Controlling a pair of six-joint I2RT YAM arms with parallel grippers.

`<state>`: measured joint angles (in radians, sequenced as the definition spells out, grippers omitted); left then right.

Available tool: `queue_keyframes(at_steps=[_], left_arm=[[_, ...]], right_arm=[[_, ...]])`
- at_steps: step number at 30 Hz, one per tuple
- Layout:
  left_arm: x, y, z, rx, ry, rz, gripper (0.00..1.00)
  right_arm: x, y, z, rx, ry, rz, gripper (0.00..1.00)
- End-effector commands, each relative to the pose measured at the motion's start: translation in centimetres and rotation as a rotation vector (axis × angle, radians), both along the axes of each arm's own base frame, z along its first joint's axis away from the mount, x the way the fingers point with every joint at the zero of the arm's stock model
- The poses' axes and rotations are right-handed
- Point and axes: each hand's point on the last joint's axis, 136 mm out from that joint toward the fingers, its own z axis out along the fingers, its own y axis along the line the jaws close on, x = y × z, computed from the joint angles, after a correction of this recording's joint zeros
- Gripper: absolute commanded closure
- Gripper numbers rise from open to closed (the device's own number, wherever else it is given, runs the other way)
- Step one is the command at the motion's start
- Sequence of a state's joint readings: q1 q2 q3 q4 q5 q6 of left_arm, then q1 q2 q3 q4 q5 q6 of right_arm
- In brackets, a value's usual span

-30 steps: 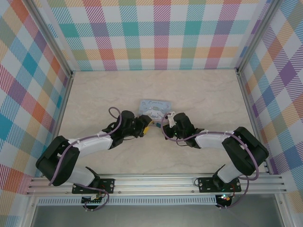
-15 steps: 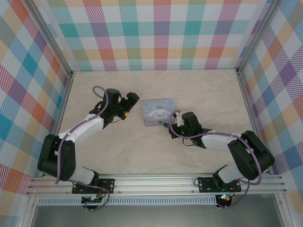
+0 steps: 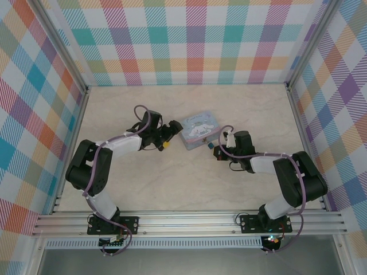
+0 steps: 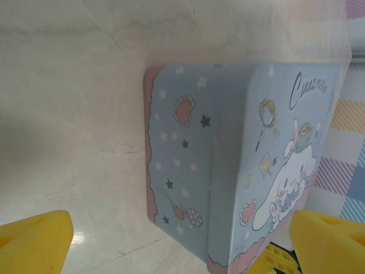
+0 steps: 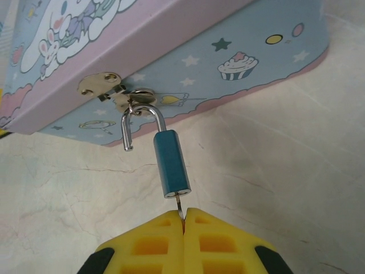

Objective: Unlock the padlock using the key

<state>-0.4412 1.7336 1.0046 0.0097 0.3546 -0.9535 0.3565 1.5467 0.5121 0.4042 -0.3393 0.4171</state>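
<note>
a light-blue cartoon tin [image 3: 198, 132] lies with its lid shut near the middle of the marble table [image 3: 172, 189] — its contents are hidden. the small blue padlock [image 5: 171, 162] hangs from the clasp [image 5: 105, 85] on the tin's near-right side, with one shackle end free of the body. the right gripper [image 5: 183, 221], pads pressed together, pinches the key [image 5: 179, 211] set in the padlock's base. the left gripper [image 3: 168, 137] — jaws spread wide — sits just beside the tin's left end.

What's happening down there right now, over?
Left gripper open beside tin. Right gripper shut on key, key in padlock. Shackle open, hooked through hasp. Nothing blocking.
</note>
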Motion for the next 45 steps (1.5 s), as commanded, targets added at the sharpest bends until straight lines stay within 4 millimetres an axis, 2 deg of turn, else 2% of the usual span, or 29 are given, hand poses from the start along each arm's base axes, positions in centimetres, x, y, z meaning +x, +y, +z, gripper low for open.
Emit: queue_keyframes(at_steps=[1,7,10,17,25,29,37,45], left_arm=[[0.6,-2.2,0.8,-0.049,-0.026,-0.039,0.04],[0.8,-2.3,0.8,-0.041,-0.030,-0.034,0.05],[0.9,-2.1,1.5,-0.023,-0.047,-0.040,0.05],[0.8,-1.6,2.5,0.005,-0.082,-0.048,0.04],[0.6,-1.4,2.3,0.012,-0.089,-0.055,0.04],[0.9,-1.5,1.9,0.012,-0.083,-0.056,0.04],[1.2,-1.8,1.7,0.004,-0.085,-0.060,0.04],[1.3,-1.9,1.6,-0.005,-0.087,-0.057,0.04]], right_arm=[[-1.1,0.6,-0.5,0.040,0.029,0.043,1.00],[-2.0,0.1,-1.3,0.016,0.035,0.045,0.76],[-2.0,-0.4,-0.9,-0.013,0.009,0.035,0.62],[-0.8,-0.2,0.5,-0.035,-0.062,0.056,0.47],[1.2,1.2,-0.3,0.038,0.003,0.056,0.46],[1.8,1.5,-0.8,0.053,0.032,0.042,0.49],[1.8,1.9,-2.0,0.083,0.093,0.025,0.48],[1.5,2.4,-3.0,0.061,0.141,0.038,0.55]])
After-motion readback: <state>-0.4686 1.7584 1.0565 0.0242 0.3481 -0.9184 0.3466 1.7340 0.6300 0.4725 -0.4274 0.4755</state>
